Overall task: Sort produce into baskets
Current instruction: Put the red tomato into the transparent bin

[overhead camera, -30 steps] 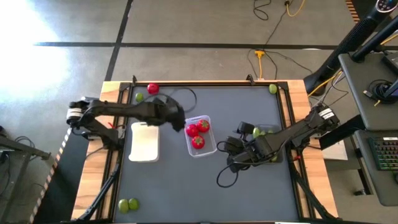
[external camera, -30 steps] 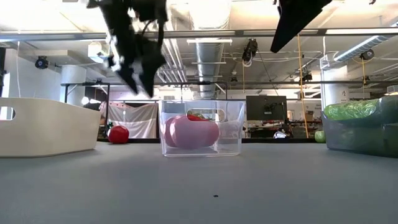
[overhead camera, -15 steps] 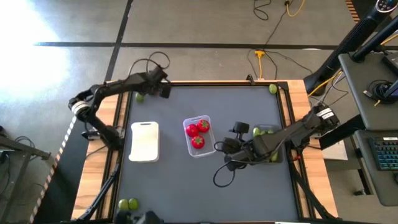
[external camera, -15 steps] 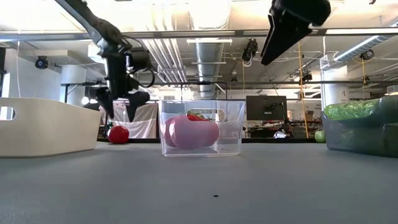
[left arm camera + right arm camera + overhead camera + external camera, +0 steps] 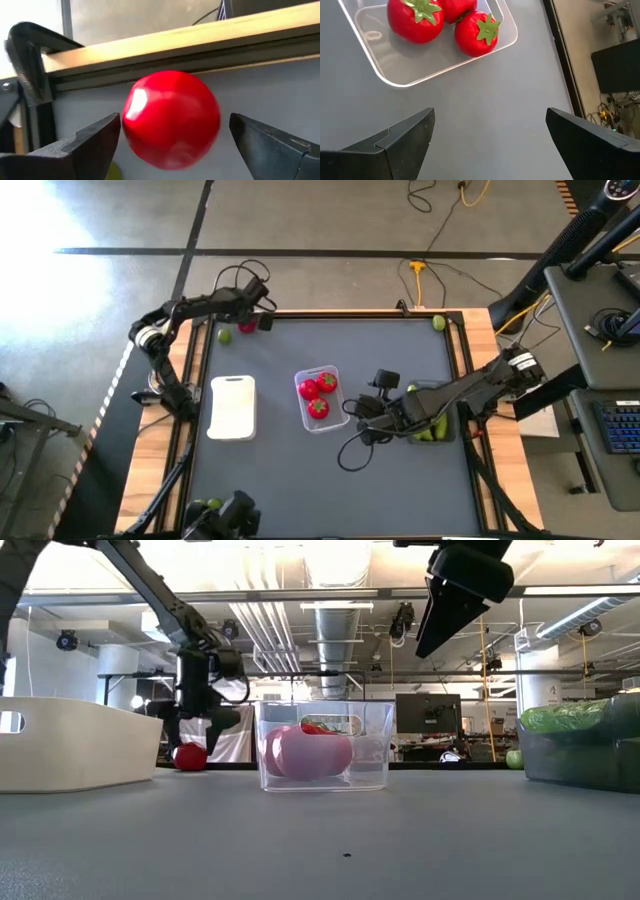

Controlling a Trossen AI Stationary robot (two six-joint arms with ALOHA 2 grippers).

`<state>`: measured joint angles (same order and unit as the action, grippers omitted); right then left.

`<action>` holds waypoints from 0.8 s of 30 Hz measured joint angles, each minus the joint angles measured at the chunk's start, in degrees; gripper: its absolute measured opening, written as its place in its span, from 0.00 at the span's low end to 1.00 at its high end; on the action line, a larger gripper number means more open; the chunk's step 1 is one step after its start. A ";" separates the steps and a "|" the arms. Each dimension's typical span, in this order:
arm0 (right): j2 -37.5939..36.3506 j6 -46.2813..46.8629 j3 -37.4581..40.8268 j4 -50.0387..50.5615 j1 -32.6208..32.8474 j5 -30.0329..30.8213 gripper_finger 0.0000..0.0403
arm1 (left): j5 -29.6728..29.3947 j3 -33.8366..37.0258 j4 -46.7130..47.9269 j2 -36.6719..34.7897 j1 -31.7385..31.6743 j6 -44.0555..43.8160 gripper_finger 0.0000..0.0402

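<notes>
A red round fruit (image 5: 171, 120) lies on the grey table near its far left corner (image 5: 247, 326). My left gripper (image 5: 175, 137) is open and tipped down over it, one finger on each side; I see no touch. The clear basket (image 5: 336, 420) at mid-table holds three red fruits (image 5: 415, 20). My right gripper (image 5: 355, 416) hangs open well above the table just right of that basket, with nothing between its fingers (image 5: 405, 142). The white basket (image 5: 232, 407) stands left of the clear one. The dark grey basket (image 5: 580, 765) on the right holds green produce (image 5: 565, 718).
One lime (image 5: 224, 335) lies close to the red fruit, by the table's left rail. Another lime (image 5: 438, 323) sits at the far right corner, and two more (image 5: 205, 506) at the near left corner. The wooden far edge (image 5: 200, 37) runs just behind the red fruit.
My left gripper has swung from above the space between the white and clear baskets toward the table's far left corner. It has come down there, and its fingers now stand around the red fruit. The fruit and the baskets have stayed where they were.
</notes>
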<state>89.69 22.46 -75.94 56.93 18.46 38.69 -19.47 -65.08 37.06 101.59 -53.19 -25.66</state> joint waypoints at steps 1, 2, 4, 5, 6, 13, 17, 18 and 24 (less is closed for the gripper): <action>0.00 0.00 0.00 0.01 0.00 -0.11 0.93 | 0.08 -0.02 -0.01 0.65 -0.33 -0.12 0.89; 0.00 0.00 0.00 0.02 -0.02 -0.12 0.93 | 0.14 -0.02 0.17 1.26 -0.60 -0.25 0.89; 0.00 0.00 0.00 0.02 -0.02 -0.12 0.93 | 0.14 0.00 0.25 1.95 -0.74 -0.11 0.89; 0.00 0.00 0.00 0.02 -0.02 -0.12 0.93 | 0.11 -0.02 0.05 2.17 -0.75 0.15 0.89; 0.00 0.00 0.00 0.02 -0.02 -0.12 0.93 | 0.13 -0.04 -0.17 2.39 -0.70 0.50 0.89; 0.00 1.95 0.00 0.13 0.02 -1.28 0.93 | 0.32 -0.04 -2.61 4.50 -1.09 1.34 0.83; 0.00 3.56 0.00 0.65 0.02 -4.38 0.93 | 0.84 -0.07 -3.14 4.82 -0.55 4.19 0.77; 0.00 3.82 0.00 0.85 0.02 -4.55 0.93 | 1.49 -0.10 -3.27 4.82 -0.22 4.95 0.75; 0.00 4.57 0.28 1.27 0.02 -4.64 0.93 | 9.85 -0.17 -1.71 0.46 4.79 8.93 0.70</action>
<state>89.69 27.02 -75.66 58.19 18.48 34.04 -9.62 -65.25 35.35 102.05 -48.40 -16.73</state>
